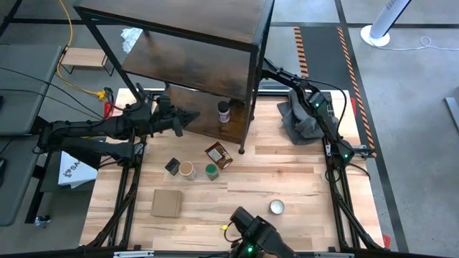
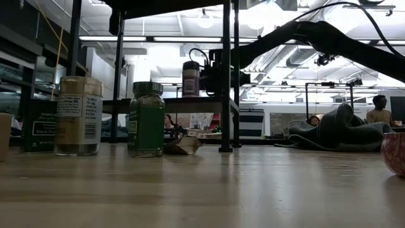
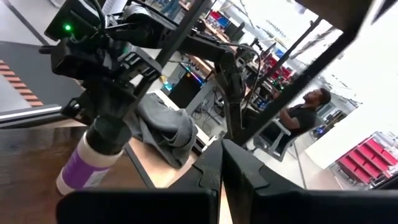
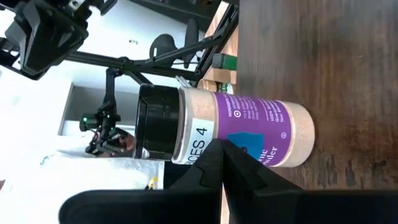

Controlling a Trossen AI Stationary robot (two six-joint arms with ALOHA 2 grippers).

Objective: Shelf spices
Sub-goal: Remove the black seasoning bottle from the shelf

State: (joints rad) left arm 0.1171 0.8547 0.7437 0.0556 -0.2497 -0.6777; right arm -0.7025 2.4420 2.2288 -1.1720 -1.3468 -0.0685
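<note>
The dark-capped jar with the purple-white label [image 1: 224, 111] [image 2: 191, 78] [image 4: 239, 132] [image 3: 93, 163] stands upright on a lower board of the shelf [image 1: 193, 29]. My right gripper [image 4: 221, 149] is shut, level with the jar's side from the table's right, under the shelf's top board. My left gripper [image 1: 189, 117] [image 3: 221, 160] is shut, left of the jar by the shelf's front edge. The tan-lidded jar [image 1: 186, 170], green-lidded jar [image 1: 211, 171], dark tin [image 1: 172, 166] and brown-orange pouch [image 1: 219, 155] rest on the table before the shelf. My right gripper has its shut fingertips [image 4: 214, 163] close against the side of the jar's label [image 4: 249, 118], coming level from the table's right. I cannot tell whether they touch it. The jar stands on its base on the shelf board [image 4: 348, 62].
A flat cardboard square [image 1: 167, 203] and a silvery disc [image 1: 277, 208] lie near the near edge. A grey cloth [image 1: 301, 118] is heaped right of the shelf. The shelf's black posts [image 2: 226, 76] stand beside the jar. People sit in the room beyond [image 2: 378, 109].
</note>
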